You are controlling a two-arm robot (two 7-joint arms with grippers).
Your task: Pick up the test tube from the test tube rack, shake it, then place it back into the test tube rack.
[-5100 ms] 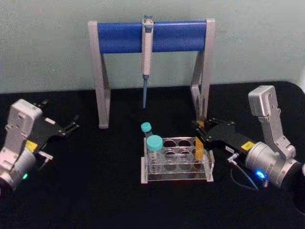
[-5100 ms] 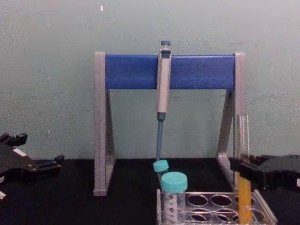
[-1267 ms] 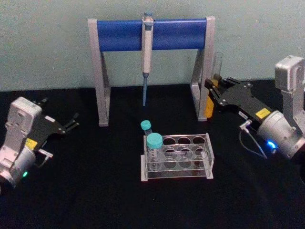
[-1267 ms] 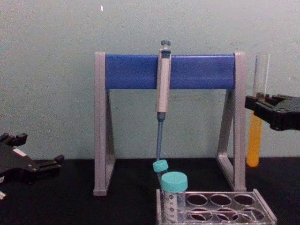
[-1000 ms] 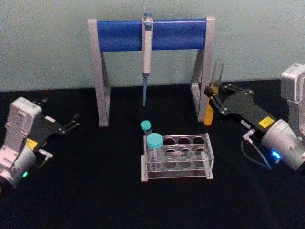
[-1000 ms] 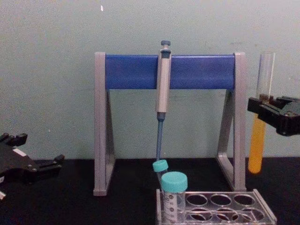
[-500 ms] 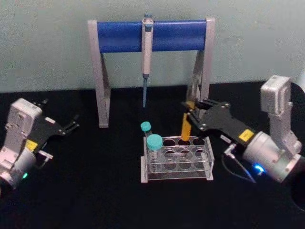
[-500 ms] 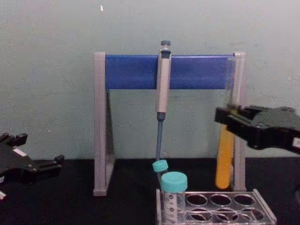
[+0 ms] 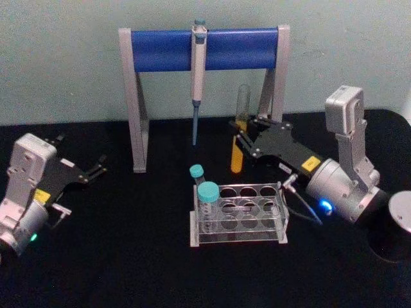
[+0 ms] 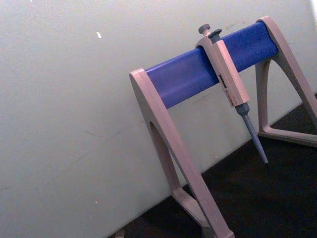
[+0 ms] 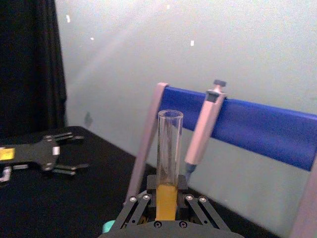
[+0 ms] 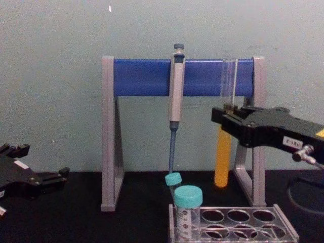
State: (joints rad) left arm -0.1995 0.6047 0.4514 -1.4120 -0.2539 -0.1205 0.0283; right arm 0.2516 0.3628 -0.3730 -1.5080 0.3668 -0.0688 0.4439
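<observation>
The right arm reaches in from the right, its gripper (image 9: 244, 142) clamped on the upright test tube (image 9: 237, 159), which hangs in the air just beyond the test tube rack (image 9: 236, 239). The left gripper (image 9: 97, 167) rests at the far left, fingers apart.

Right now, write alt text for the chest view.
The right claw holds the test tube upright in the air, clear of the test tube rack, before a blue pipette stand. Two teal-capped tubes stand in the rack; the left claw lies at lower left.
</observation>
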